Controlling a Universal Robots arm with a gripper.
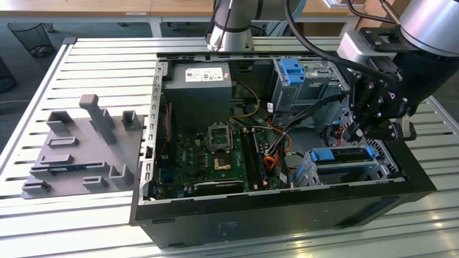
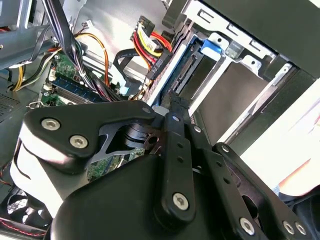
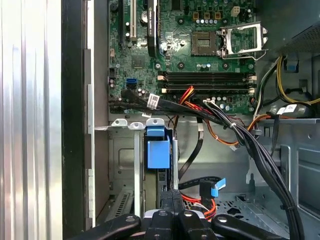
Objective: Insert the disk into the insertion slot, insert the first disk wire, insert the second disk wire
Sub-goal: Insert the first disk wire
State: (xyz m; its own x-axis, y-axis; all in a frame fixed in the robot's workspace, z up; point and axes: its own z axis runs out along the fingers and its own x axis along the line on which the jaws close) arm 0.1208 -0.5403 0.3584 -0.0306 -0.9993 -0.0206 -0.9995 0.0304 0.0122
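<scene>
The disk [image 1: 343, 155], its bright blue frame showing, lies inside the insertion slot [image 1: 319, 173], a low silver cage at the case's front corner on the exterior view's right. My gripper [image 1: 357, 140] hangs just above the disk's rear end, fingers shut together with nothing seen between them. In the first wrist view the fingertips [image 3: 172, 196] meet just below the blue frame [image 3: 159, 150]. In the second wrist view my gripper [image 2: 172, 102] stands against the disk's edge [image 2: 186, 67]. A red-yellow-black wire bundle [image 2: 150, 47] and a blue-tipped cable [image 3: 215, 187] lie loose beside the cage.
A taller grey bay with a blue tab [image 1: 294, 70] stands behind the cage. The motherboard [image 1: 215, 150] and a thick black cable bundle [image 3: 250, 145] fill the case's middle. A grey fixture plate [image 1: 83, 150] sits on the slatted table at the exterior view's left.
</scene>
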